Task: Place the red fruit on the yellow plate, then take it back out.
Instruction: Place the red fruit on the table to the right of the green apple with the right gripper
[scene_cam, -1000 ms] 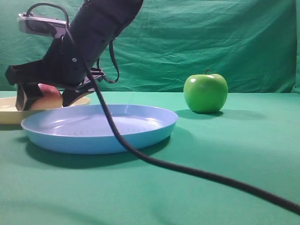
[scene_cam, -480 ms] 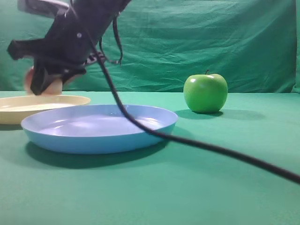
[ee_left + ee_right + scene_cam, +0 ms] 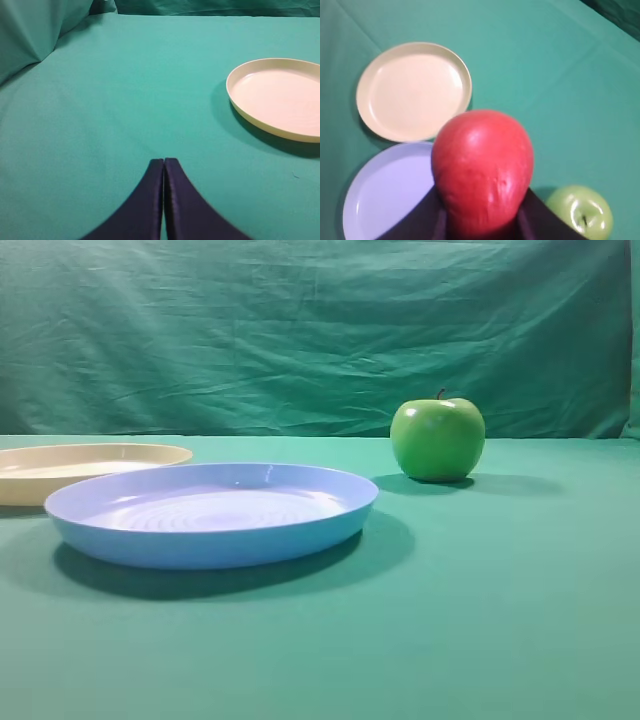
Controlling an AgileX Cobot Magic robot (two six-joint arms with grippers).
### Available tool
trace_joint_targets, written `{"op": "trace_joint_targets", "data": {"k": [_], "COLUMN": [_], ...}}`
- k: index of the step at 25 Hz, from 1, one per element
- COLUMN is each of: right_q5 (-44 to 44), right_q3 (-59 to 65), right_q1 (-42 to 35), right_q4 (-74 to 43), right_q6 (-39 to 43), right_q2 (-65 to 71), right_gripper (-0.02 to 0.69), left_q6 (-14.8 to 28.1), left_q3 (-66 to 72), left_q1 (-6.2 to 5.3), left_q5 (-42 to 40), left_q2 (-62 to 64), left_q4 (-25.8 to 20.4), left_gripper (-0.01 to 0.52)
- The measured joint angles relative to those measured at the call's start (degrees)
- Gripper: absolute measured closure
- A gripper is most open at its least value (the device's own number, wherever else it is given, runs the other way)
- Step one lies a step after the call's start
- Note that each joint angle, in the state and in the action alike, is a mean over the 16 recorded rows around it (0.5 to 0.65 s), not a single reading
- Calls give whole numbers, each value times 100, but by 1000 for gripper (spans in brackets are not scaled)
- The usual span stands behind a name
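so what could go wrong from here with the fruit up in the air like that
The right gripper holds the red fruit only at its lower sides, high above the blue plate and green apple; a slip could drop it onto either. Lowered near the apple, it might knock it rolling. The yellow plate is empty, so setting it back there would undo the step.

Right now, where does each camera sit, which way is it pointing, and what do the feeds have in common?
Exterior high: low at table level, facing the green backdrop; blue plate, yellow plate, green apple; no robot parts visible.
Left wrist: above the cloth, looking forward over the shut left gripper.
Right wrist: high up, looking down past the right gripper, which holds the red fruit.
Shared: the yellow plate appears in all three; exterior and right wrist also share the blue plate and apple.
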Motion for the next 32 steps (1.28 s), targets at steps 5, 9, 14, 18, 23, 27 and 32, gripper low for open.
{"op": "trace_joint_targets", "data": {"k": [5, 9, 14, 18, 23, 27, 32], "right_q5": [-547, -1164, -2094, -2959, -3977, -4579, -4964], "right_q3": [1772, 3161, 4620, 5511, 6221, 6496, 6563], "right_q1": [-449, -771, -1022, -1103, -1131, -1135, -1138], "right_q4": [-154, -163, -151, -137, -119, -106, -31], "right_q6": [199, 268, 290, 293, 294, 294, 294], "right_q2": [-1150, -1851, -2355, -2484, -2325, -2027, -1604], "right_gripper": [478, 478, 478, 478, 470, 427, 311], "left_q6": [0, 0, 0, 0, 0, 0, 0], "left_q3": [0, 0, 0, 0, 0, 0, 0], "left_q1": [0, 0, 0, 0, 0, 0, 0], "left_q5": [0, 0, 0, 0, 0, 0, 0], "left_q2": [0, 0, 0, 0, 0, 0, 0], "left_q4": [0, 0, 0, 0, 0, 0, 0], "left_gripper": [514, 514, 514, 514, 514, 514, 514]}}
